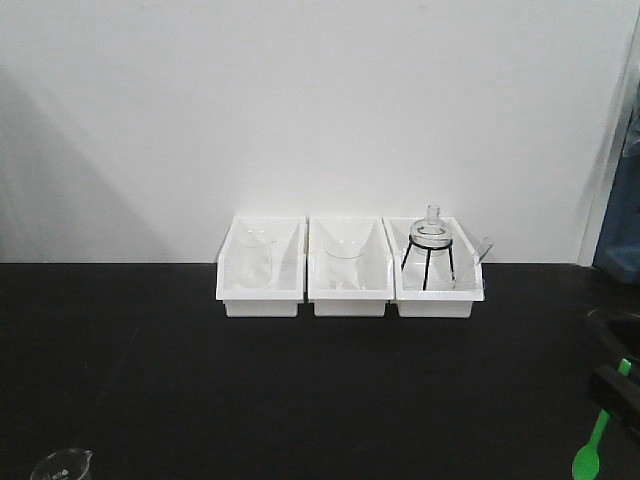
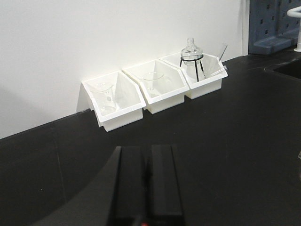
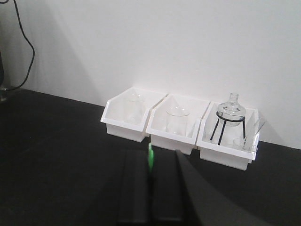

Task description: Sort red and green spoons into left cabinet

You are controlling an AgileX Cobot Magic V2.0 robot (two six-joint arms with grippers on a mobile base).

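In the right wrist view my right gripper (image 3: 151, 153) is shut on the green spoon (image 3: 150, 162), and a short bright green end sticks out past the fingertips. The front view shows the green spoon (image 1: 591, 447) hanging bowl-down from the right gripper (image 1: 612, 385) at the lower right edge. My left gripper (image 2: 147, 149) has its fingers pressed together, with a small spot of the red spoon (image 2: 142, 223) showing deep between them at the bottom edge. The rest of the red spoon is hidden. The left cabinet is out of view.
Three white bins (image 1: 260, 296) stand in a row against the white wall on the black table. Two hold glass beakers, and the right one (image 1: 437, 298) holds a flask on a black tripod. A glass beaker (image 1: 60, 466) stands at the front left. Blue equipment (image 1: 618, 240) is at the right.
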